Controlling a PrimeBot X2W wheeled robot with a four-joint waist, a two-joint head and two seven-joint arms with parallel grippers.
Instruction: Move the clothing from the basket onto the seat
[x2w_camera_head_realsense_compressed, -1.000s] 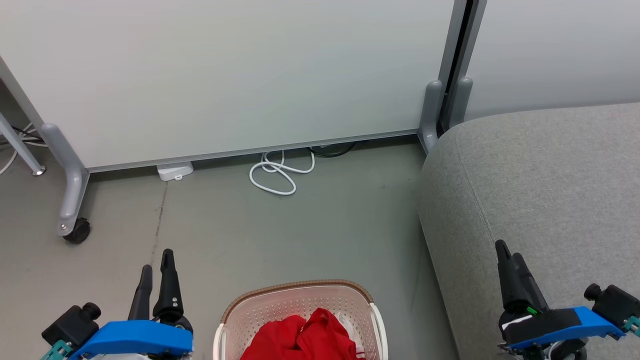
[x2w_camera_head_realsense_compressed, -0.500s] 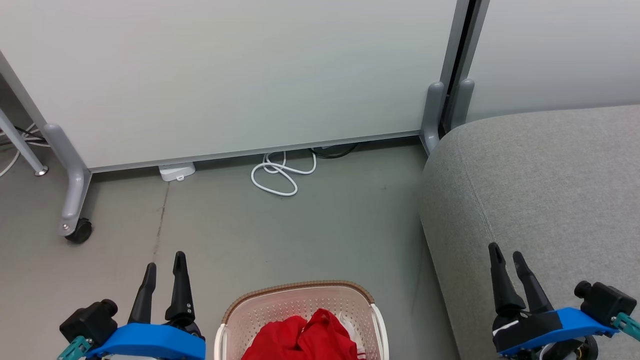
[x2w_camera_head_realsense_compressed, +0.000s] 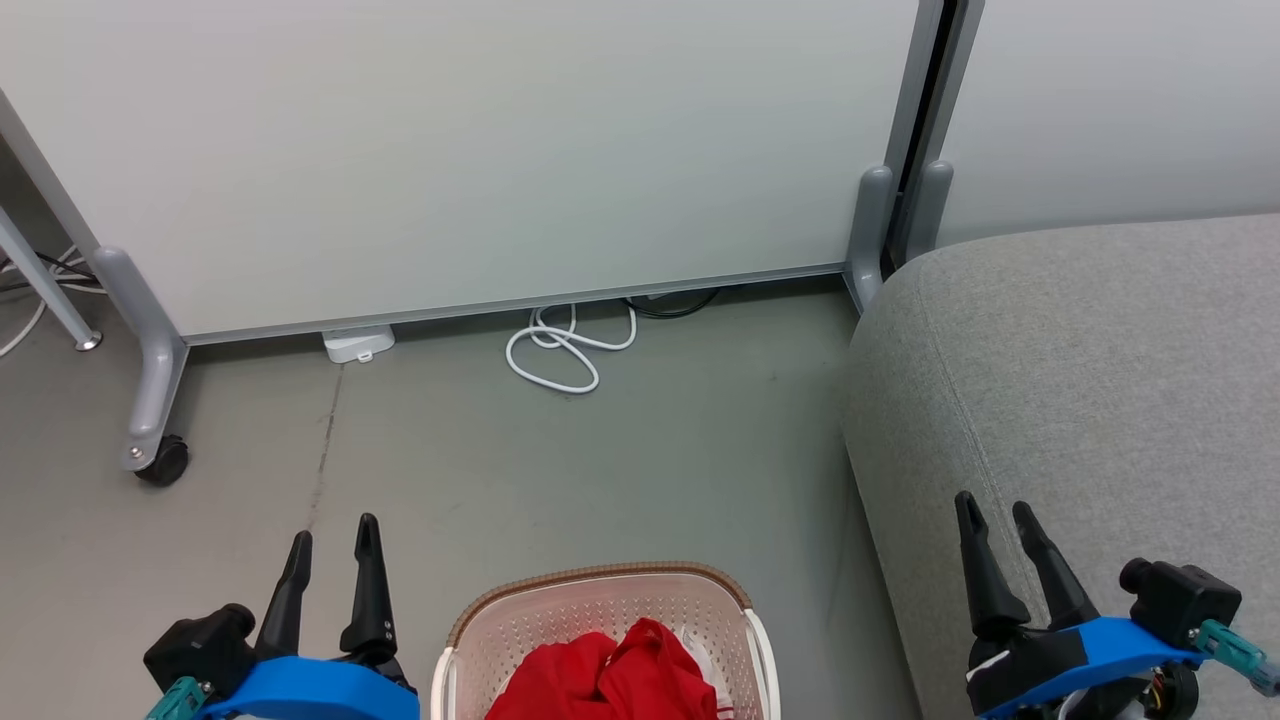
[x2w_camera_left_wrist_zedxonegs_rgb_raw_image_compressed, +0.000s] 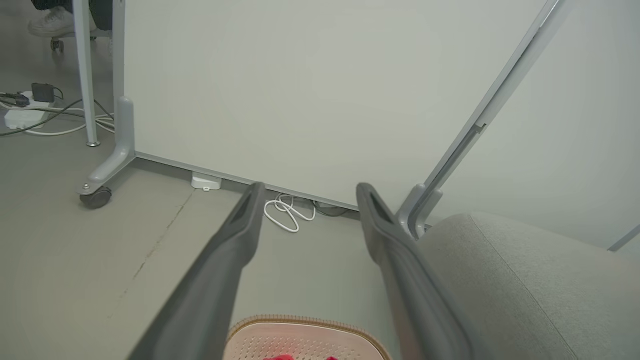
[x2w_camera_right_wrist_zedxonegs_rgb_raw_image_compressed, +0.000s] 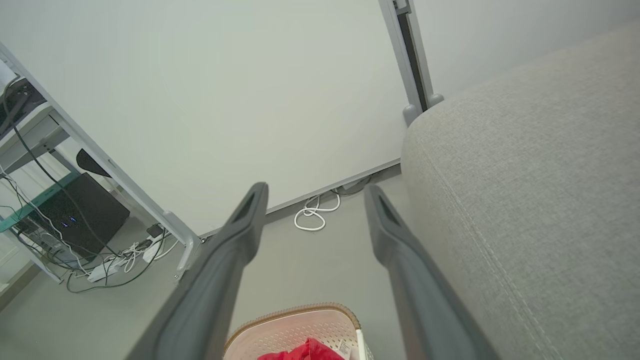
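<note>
Because the clothing (x2w_camera_head_realsense_compressed: 600, 675) is soft, light fabric heaped in the basket (x2w_camera_head_realsense_compressed: 598, 578), it will likely sag and trail when lifted. A deep pinch on the raised fold at the top of the red pile looks the surest hold, so the cloth does not slip free. The basket stands on the floor just beside the grey seat (x2w_camera_head_realsense_compressed: 1100, 380). The left gripper (x2w_camera_head_realsense_compressed: 334, 530) hovers left of the basket, fingers apart and pointing forward. The right gripper (x2w_camera_head_realsense_compressed: 992, 502) hangs over the seat's near edge, fingers likewise apart — neither holds anything.
</note>
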